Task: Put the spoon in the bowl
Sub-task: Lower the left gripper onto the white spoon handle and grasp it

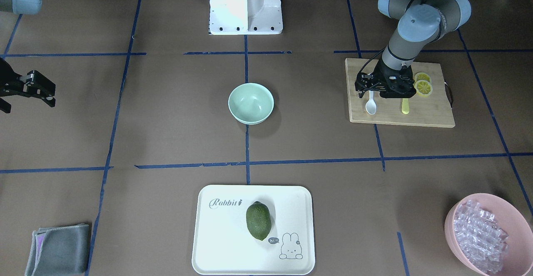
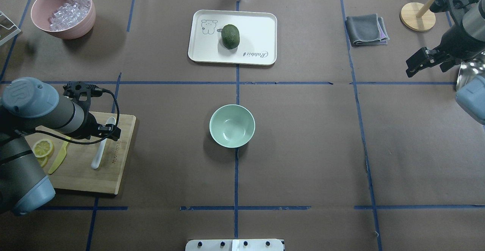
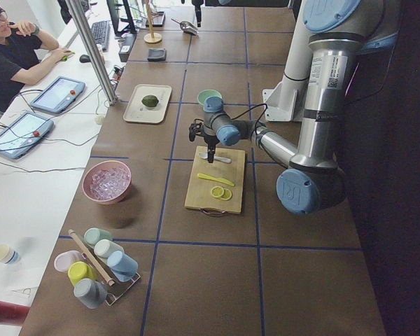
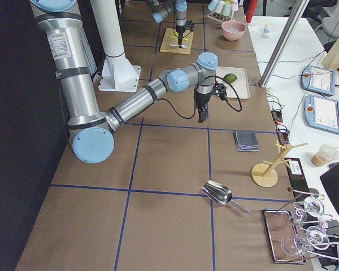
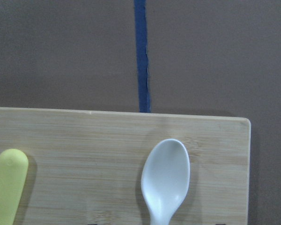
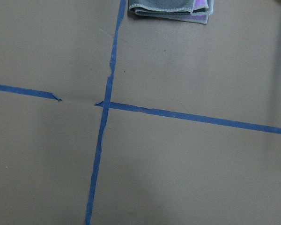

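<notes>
The white spoon [image 1: 370, 106] lies on a wooden cutting board [image 1: 433, 115], its scoop [image 5: 166, 176] near the board's far edge. In the overhead view the spoon [image 2: 100, 150] points away from the robot. My left gripper [image 1: 369, 91] hangs low over the spoon's handle with its jaws apart and nothing in them; in the overhead view the left gripper [image 2: 110, 129] covers part of the handle. The mint-green bowl [image 1: 251, 103] stands empty at the table's centre [image 2: 232, 126], well apart from the board. My right gripper [image 1: 41, 88] is open and empty, far off at the table's other end [image 2: 418, 63].
A yellow knife [image 1: 405, 106] and lemon slices [image 1: 423, 87] lie on the board beside the spoon. A white tray [image 1: 220, 234] holds a green fruit [image 1: 258, 220]. A pink bowl of clear cubes [image 1: 491, 234] and a folded grey cloth [image 1: 58, 249] sit at the far corners.
</notes>
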Motion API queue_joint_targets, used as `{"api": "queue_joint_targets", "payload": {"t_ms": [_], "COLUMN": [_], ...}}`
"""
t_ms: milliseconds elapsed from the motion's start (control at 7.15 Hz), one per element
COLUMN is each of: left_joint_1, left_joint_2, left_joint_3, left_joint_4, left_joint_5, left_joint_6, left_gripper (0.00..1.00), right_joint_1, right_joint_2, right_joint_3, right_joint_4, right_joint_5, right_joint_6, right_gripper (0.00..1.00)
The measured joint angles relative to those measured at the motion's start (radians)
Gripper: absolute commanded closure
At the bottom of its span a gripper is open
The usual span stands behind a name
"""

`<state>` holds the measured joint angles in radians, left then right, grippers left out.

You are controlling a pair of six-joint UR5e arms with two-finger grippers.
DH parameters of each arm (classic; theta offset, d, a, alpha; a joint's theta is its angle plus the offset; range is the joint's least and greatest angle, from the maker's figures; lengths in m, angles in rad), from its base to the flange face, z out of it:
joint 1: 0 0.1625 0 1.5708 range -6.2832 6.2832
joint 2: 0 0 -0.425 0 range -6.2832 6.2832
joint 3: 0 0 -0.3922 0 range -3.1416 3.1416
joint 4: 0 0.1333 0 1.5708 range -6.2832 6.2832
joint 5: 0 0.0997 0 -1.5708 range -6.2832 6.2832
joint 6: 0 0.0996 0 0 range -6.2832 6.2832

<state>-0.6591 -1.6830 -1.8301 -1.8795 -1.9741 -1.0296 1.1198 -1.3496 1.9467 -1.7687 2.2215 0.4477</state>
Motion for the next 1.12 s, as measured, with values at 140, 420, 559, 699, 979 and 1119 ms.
{"api": "queue_joint_targets", "payload": {"t_ms": [140, 420, 559, 699, 979, 1119], "left_joint_1": [0.001, 0.001, 0.001, 0.001, 0.002, 0.002], "left_joint_2": [0.000, -0.001, -0.001, -0.001, -0.001, -0.001], "left_joint_3": [0.007, 0.004, -0.001, -0.002, 0.004, 0.007], "left_joint_4": [-0.001, -0.001, 0.000, 0.000, 0.000, -0.001], "left_joint_5": [0.000, -0.002, -0.003, -0.004, -0.004, -0.004], "left_joint_6": [0.001, -0.001, -0.002, -0.002, -0.003, -0.003], "left_gripper": [0.15, 0.16, 0.17, 0.20, 0.31, 0.53], "right_joint_1": [0.000, 0.000, 0.000, 0.000, 0.000, 0.000], "right_joint_2": [0.000, 0.000, 0.000, 0.000, 0.000, 0.000], "right_joint_3": [0.000, 0.000, 0.000, 0.000, 0.000, 0.000], "right_joint_4": [0.000, 0.000, 0.000, 0.000, 0.000, 0.000], "right_joint_5": [0.000, 0.000, 0.000, 0.000, 0.000, 0.000], "right_joint_6": [0.000, 0.000, 0.000, 0.000, 0.000, 0.001], "right_gripper": [0.00, 0.00, 0.00, 0.00, 0.00, 0.00]}}
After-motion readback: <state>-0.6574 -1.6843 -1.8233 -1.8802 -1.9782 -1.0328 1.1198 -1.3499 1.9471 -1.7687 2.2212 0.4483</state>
